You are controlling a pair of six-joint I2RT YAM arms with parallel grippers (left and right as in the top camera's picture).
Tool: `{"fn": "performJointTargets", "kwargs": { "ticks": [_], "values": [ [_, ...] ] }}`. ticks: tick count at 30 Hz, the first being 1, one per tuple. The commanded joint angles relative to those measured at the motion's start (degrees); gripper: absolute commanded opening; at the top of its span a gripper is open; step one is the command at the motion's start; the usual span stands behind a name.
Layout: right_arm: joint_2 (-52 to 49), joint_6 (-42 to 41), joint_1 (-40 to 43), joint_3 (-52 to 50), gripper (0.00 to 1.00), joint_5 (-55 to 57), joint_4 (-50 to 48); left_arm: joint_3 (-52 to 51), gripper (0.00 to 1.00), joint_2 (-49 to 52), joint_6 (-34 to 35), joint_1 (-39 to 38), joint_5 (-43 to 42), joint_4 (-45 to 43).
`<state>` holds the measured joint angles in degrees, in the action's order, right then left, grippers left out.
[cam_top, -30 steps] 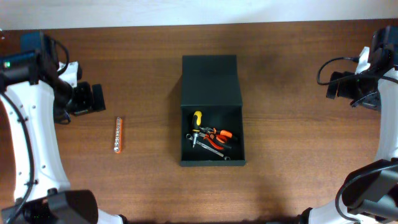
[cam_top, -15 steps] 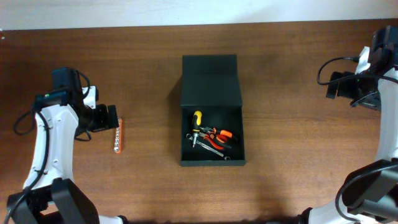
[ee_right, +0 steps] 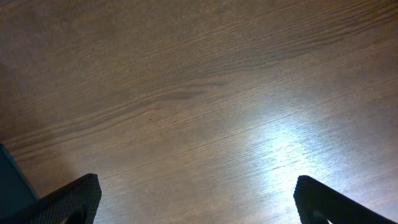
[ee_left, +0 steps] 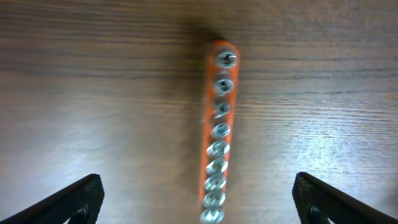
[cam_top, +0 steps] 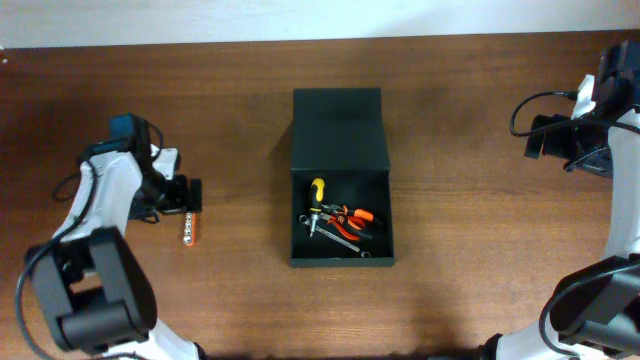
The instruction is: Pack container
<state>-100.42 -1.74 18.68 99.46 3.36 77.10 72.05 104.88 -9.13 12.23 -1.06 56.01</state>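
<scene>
Container (cam_top: 340,180): mid-table, flap lid folded back flat toward the far edge. Its open compartment holds a yellow-handled screwdriver (cam_top: 317,190), orange-handled pliers (cam_top: 352,215) and what is probably a metal wrench (cam_top: 345,240), small and partly overlapped.

Orange bit rail (ee_left: 216,137): on the wood well left of the container, silver bits in a row.

Left gripper (cam_top: 192,197): over the rail's far end, jaws spread wide to either side of it, gripping nothing.

Right gripper (cam_top: 540,138): far right, jaws wide, empty, bare table (ee_right: 199,93) beneath.

The container (cam_top: 338,130), a dark matte rectangular box, sits squarely at centre with its flap lid open (lying toward 12 o'clock).
</scene>
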Motion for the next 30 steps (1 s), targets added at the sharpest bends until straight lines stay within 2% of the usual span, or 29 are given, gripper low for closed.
{"fn": "performJointTargets", "kwargs": {
  "ticks": [1,11,30],
  "values": [
    [0.4,-0.5,0.1,0.1,0.99,-0.1,0.0,-0.4,0.99,3.4,-1.5,-2.9,-0.7,-0.7],
    [0.4,-0.5,0.1,0.1,0.99,-0.1,0.0,-0.4,0.99,4.8,0.9,-5.3,6.5,-1.3],
    [0.4,-0.5,0.1,0.1,0.99,-0.1,0.0,-0.5,0.99,5.6,0.9,-4.4,4.3,-1.4]
  ]
}}
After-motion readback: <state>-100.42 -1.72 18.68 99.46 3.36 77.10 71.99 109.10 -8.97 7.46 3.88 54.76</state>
